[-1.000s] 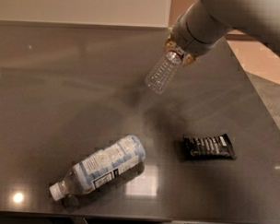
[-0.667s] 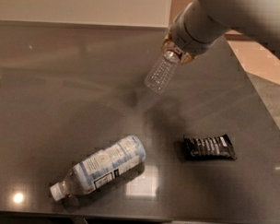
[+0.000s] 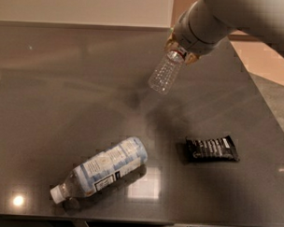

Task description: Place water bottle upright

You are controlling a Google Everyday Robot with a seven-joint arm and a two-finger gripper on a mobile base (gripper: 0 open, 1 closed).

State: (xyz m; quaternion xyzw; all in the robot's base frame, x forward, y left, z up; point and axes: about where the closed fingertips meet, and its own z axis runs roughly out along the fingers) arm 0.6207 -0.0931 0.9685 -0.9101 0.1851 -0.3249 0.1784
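Note:
The water bottle (image 3: 165,72) is a slim clear ribbed bottle with a narrow coloured band near its neck. It hangs tilted above the dark table (image 3: 63,84), base pointing down-left, neck up-right. My gripper (image 3: 180,49) is shut on the water bottle's neck end at the upper right of the camera view; the cap is hidden inside the gripper and under the arm.
A larger bottle (image 3: 102,167) with a pale blue-white label lies on its side near the table's front left, white cap pointing down-left. A black snack wrapper (image 3: 212,148) lies flat at the right. The table's right edge runs diagonally at the far right.
The gripper and the held water bottle have shifted very slightly; otherwise nothing has visibly changed.

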